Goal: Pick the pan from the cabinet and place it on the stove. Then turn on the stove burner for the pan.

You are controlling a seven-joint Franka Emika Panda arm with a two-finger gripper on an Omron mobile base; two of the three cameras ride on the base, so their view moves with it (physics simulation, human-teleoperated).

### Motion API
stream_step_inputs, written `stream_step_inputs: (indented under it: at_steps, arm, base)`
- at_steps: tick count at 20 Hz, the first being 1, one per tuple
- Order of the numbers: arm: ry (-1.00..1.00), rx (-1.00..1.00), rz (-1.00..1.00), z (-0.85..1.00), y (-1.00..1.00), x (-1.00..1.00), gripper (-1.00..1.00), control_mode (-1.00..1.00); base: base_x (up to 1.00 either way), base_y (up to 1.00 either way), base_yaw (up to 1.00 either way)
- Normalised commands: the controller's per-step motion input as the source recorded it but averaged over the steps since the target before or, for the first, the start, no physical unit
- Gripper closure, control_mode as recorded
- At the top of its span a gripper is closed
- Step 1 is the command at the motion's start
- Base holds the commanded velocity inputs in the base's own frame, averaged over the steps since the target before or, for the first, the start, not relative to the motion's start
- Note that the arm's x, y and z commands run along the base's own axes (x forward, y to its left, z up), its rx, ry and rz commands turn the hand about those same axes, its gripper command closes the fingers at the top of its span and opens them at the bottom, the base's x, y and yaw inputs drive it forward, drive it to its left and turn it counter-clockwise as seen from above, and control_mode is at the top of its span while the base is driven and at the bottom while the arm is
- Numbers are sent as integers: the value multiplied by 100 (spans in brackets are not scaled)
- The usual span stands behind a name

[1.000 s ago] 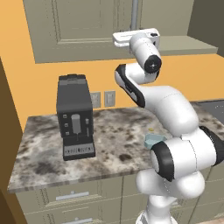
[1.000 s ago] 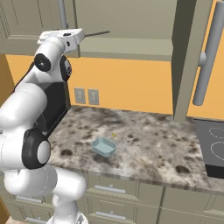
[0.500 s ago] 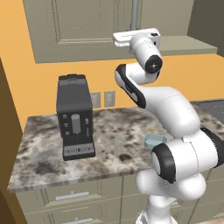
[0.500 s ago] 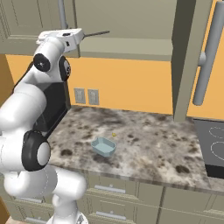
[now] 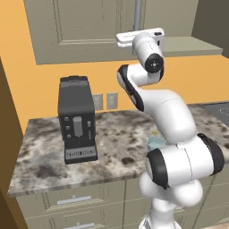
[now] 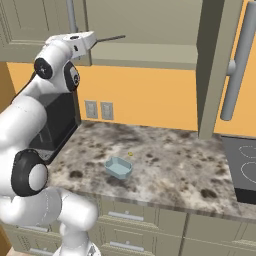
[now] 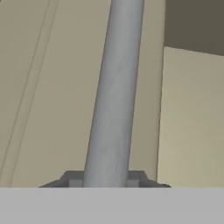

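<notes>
The cabinet [image 5: 85, 31] has matt grey-beige painted doors, smooth, with a recessed panel. Its bar handle [image 7: 114, 92] looks like brushed grey metal, smooth and dull. The bench [image 6: 165, 165] is polished speckled stone, slightly glossy. The coffee machine [image 5: 77, 118] looks like matt black plastic. The small tray [image 6: 118, 167] looks like pale blue plastic.

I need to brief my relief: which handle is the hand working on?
Start at the grey-beige wall cabinet above the black coffee machine. At its closed door's right edge hangs a long vertical grey bar handle, between the hand's fingertips; the other bar handle sits on the open door near the stove.
</notes>
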Motion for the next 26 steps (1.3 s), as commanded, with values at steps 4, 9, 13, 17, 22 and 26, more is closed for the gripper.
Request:
stream_step_inputs:
  at_steps: [4, 9, 13, 17, 22, 26]
  arm:
    - [4, 0, -5, 0, 12, -52, 100, -100]
    - [0, 3, 4, 0, 20, -88, 100, -100]
    - [2, 6, 6, 1, 29, -97, 100, -100]
    - [4, 10, 3, 2, 35, -93, 100, -100]
    - [3, 5, 4, -1, 44, -79, 100, -100]
    - [0, 0, 7, -9, 24, -61, -100, -100]
  base:
    - [0, 0, 0]
    - [0, 0, 0]
    - [0, 0, 0]
    - [0, 0, 0]
    - [0, 0, 0]
    - [0, 0, 0]
